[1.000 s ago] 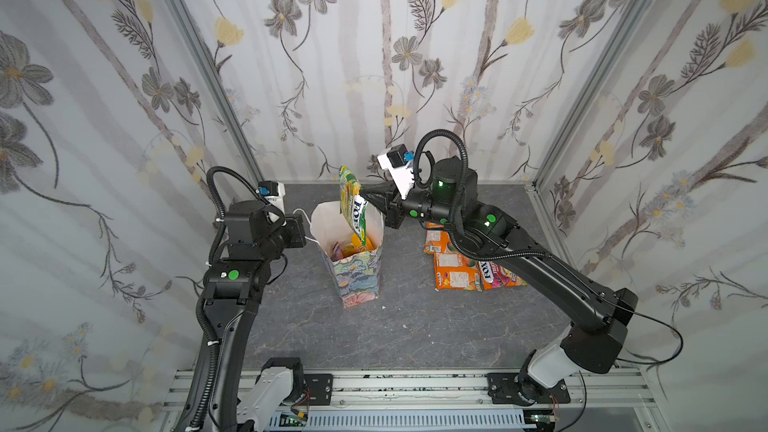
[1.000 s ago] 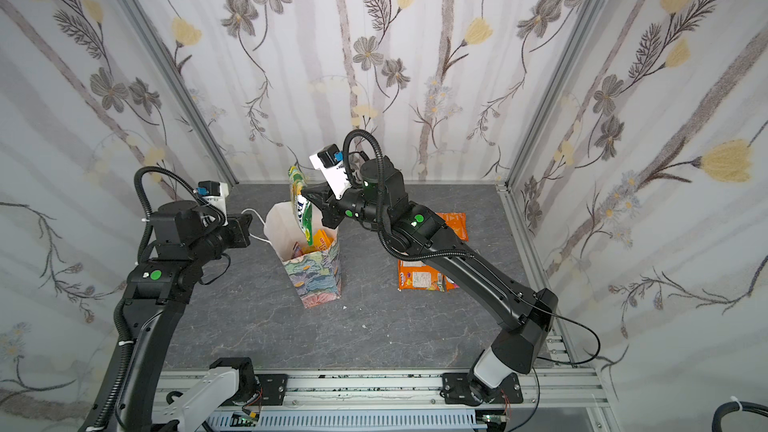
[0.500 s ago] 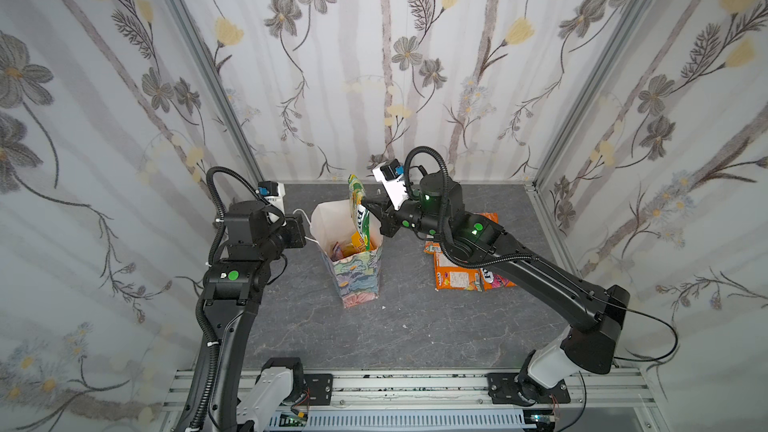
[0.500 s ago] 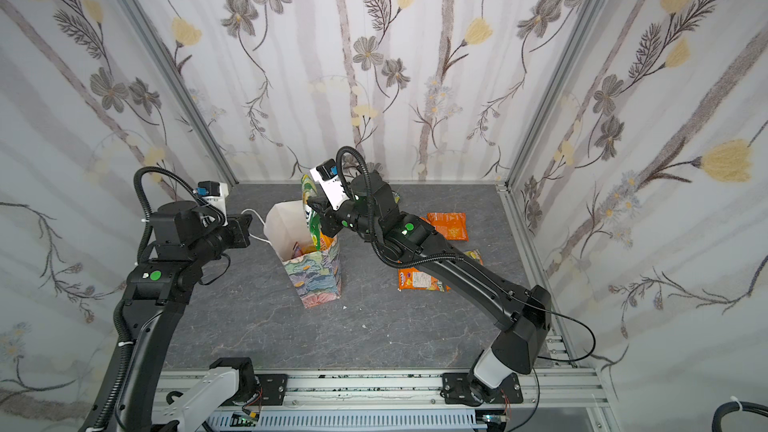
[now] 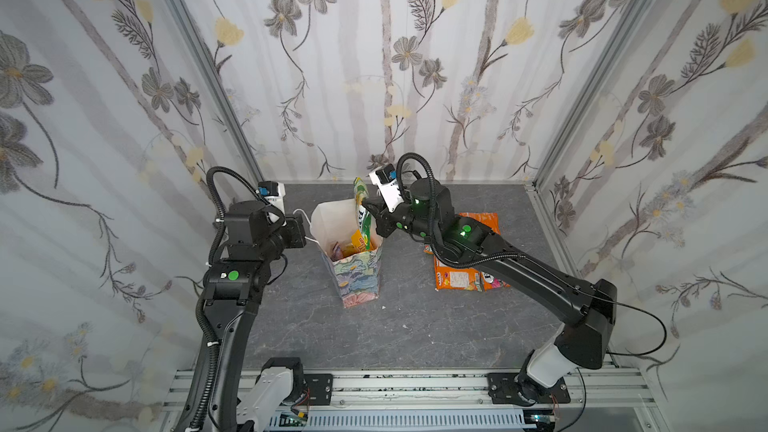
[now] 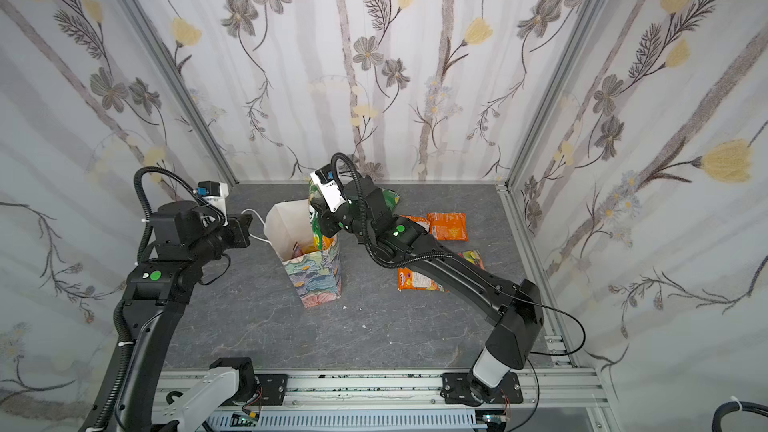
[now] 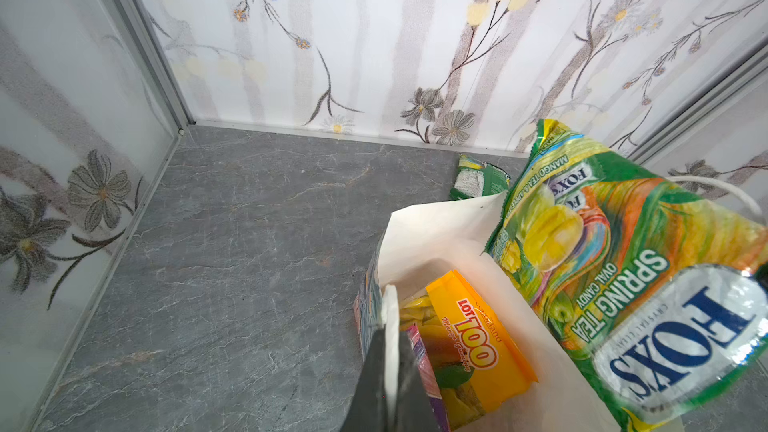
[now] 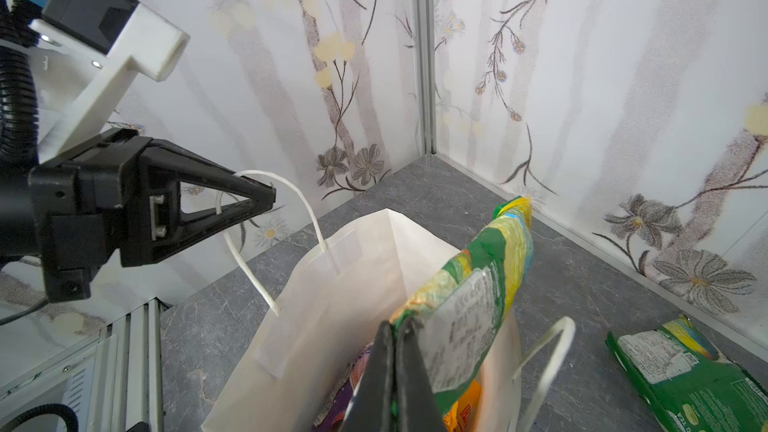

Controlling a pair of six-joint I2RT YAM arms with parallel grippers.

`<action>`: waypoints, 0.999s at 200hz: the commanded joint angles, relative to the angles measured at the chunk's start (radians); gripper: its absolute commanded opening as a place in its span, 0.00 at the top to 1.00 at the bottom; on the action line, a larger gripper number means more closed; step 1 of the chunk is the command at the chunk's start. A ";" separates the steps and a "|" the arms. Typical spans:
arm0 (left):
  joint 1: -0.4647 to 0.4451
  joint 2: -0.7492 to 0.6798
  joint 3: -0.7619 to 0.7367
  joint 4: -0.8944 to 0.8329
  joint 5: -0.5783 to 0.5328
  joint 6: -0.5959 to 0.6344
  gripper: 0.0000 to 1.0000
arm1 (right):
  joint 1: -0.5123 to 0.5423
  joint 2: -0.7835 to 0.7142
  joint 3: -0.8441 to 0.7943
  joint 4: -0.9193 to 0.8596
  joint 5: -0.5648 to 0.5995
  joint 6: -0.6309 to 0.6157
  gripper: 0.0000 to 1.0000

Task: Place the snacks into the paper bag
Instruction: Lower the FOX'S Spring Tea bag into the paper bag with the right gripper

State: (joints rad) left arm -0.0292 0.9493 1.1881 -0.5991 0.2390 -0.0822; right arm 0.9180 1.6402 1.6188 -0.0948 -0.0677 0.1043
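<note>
Standing upright on the table [image 5: 415, 326], the bag [image 5: 357, 280] holds an orange packet [image 7: 469, 342] and a purple packet [image 8: 336, 405]. The right gripper [image 8: 395, 338], clamped on a green packet [image 7: 615, 268], holds its lower end inside the mouth. The left gripper [image 8: 262, 199] pinches a handle [image 8: 307, 209]. Other packets [image 5: 457, 280] lie right of the bag.

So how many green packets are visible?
2: held packet in the right tool at the paper bag mouth; loose packet on the table near the back wall. More may hide inside.
</note>
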 commanded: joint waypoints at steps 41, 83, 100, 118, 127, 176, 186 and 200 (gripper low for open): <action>0.000 -0.002 0.005 0.020 -0.004 0.009 0.98 | 0.002 0.001 -0.013 0.055 0.058 -0.029 1.00; 0.000 0.000 0.013 0.015 0.000 0.009 0.98 | 0.002 -0.038 -0.084 0.096 0.069 -0.027 1.00; -0.001 0.001 0.013 0.016 -0.001 0.009 0.98 | 0.007 -0.063 -0.102 0.101 0.075 -0.028 1.00; -0.001 0.001 0.011 0.016 -0.003 0.010 0.98 | 0.012 -0.090 -0.141 0.128 0.080 -0.028 1.00; 0.000 0.000 0.011 0.018 -0.003 0.009 0.98 | 0.012 -0.096 -0.156 0.138 0.086 -0.028 1.00; 0.000 -0.001 0.017 0.015 -0.001 0.009 0.98 | 0.021 -0.097 -0.187 0.141 0.097 -0.018 0.96; 0.000 -0.003 0.017 0.015 -0.001 0.009 0.98 | 0.021 -0.095 -0.188 0.141 0.098 -0.016 0.94; -0.001 -0.003 0.014 0.016 -0.003 0.009 0.98 | 0.023 -0.094 -0.188 0.142 0.100 -0.015 0.91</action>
State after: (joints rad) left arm -0.0292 0.9485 1.1957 -0.6025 0.2363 -0.0814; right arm 0.9363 1.5509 1.4319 -0.0269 0.0143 0.0891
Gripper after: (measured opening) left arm 0.050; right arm 0.063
